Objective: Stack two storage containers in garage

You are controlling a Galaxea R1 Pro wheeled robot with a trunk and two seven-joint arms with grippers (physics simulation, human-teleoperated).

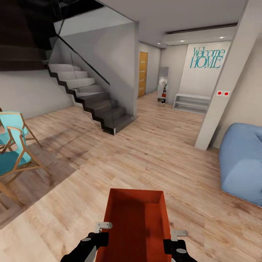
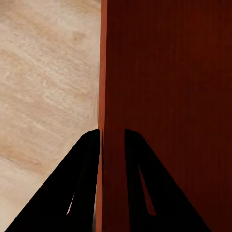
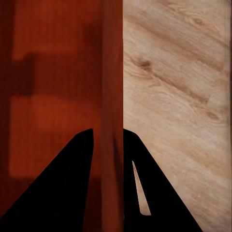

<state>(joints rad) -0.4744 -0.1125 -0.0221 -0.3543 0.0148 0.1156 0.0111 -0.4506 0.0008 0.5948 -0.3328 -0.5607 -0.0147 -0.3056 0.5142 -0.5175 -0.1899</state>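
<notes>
storage container [image 1: 136, 222] orange-red, open top, carried low in front of the trunk over light wood plank floor [image 1: 156, 153] | left gripper [image 2: 112, 137] clamped on its left wall, one finger each side | right gripper [image 3: 107, 137] clamped on right wall likewise | staircase [image 1: 91, 96] ahead-left, blue beanbag [image 1: 242, 163] at right

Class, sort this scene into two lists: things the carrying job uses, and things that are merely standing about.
Job:
storage container
left gripper
right gripper

Standing about:
wooden door
staircase
turquoise chairs
blue beanbag
white bench
</notes>
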